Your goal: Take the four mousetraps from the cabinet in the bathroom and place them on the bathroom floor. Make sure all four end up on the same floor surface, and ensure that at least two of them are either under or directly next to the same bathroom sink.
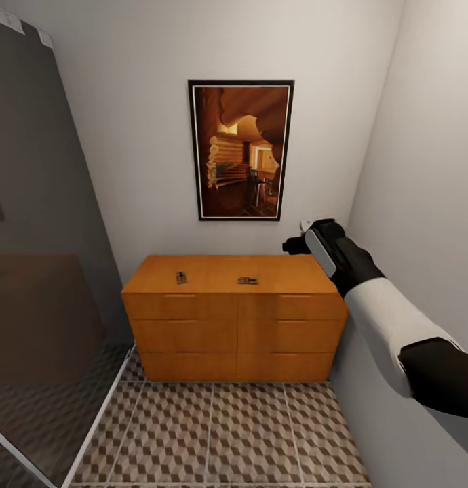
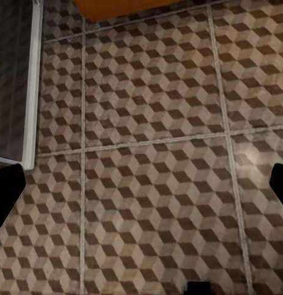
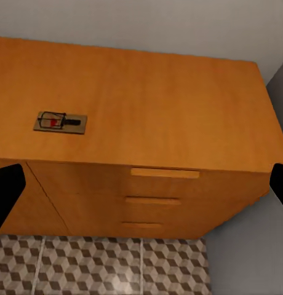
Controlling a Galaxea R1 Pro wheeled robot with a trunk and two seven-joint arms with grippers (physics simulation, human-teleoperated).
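The orange-brown cabinet stands against the far wall. Two mousetraps lie on its top, one at the left and one near the middle. My right gripper hangs above the cabinet's right end, open with nothing in it. In the right wrist view the right gripper looks down on the cabinet top, with a mousetrap lying off to one side of its fingers. My left gripper is open above the patterned bathroom floor. The bathroom sink is out of view.
A glass shower screen with a white sill closes off the left side. The right wall runs close beside my right arm. A framed picture hangs above the cabinet. Tiled floor lies in front of the drawers.
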